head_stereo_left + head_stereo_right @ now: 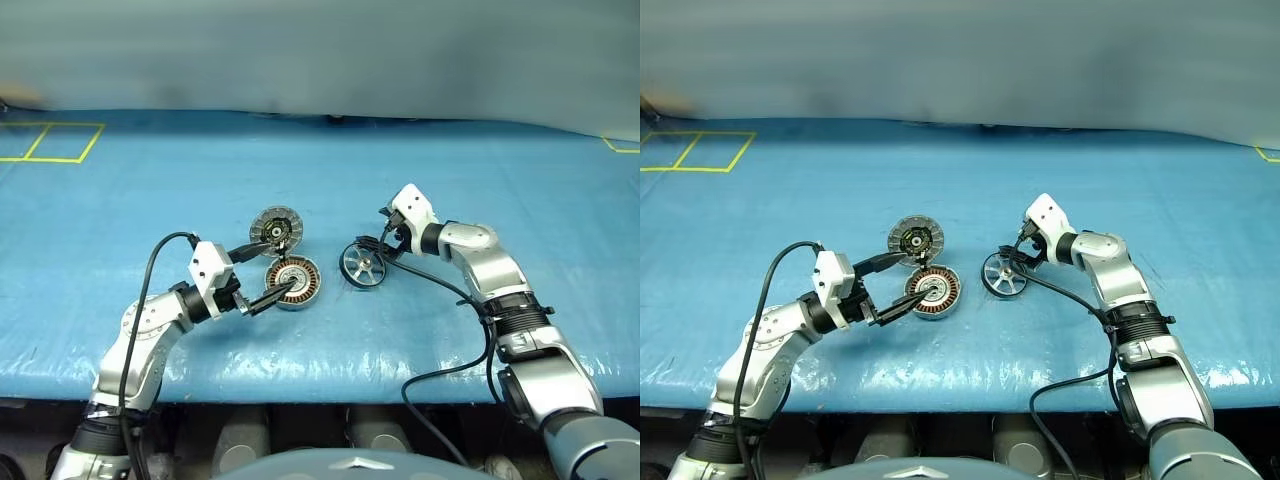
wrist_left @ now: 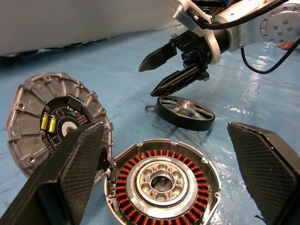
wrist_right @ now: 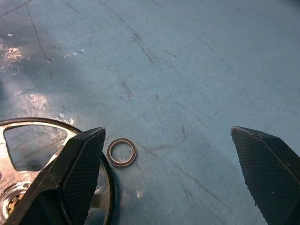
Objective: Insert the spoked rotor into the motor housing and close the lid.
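Left wrist view gives the best look at the task's things. Shows the motor housing (image 2: 161,180) lying flat on the blue mat (image 1: 120,200), a round grey shell with a ring of copper-orange windings around a silver centre. Shows the lid (image 2: 51,124) just beside it, joined at one edge and tilted up, ribbed silver rim outward, dark circuit board with two yellow parts in the middle. Shows the spoked rotor (image 2: 185,112) farther off on the mat, dark outer rim, shiny silver spokes, central hub, lying flat and apart from the housing. Also a small metal ring (image 3: 121,152) on the mat, just beside the rotor's rim.

No readable writing or brand on any part.

Left gripper (image 1: 258,274): fingers spread wide, holding nothing, one tip near the lid and the other over the near edge of the housing; cannot tell whether touching. Right gripper (image 1: 378,244): fingers also wide apart, empty, hovering just above and beside the rotor, pointing down toward it, not gripping it.
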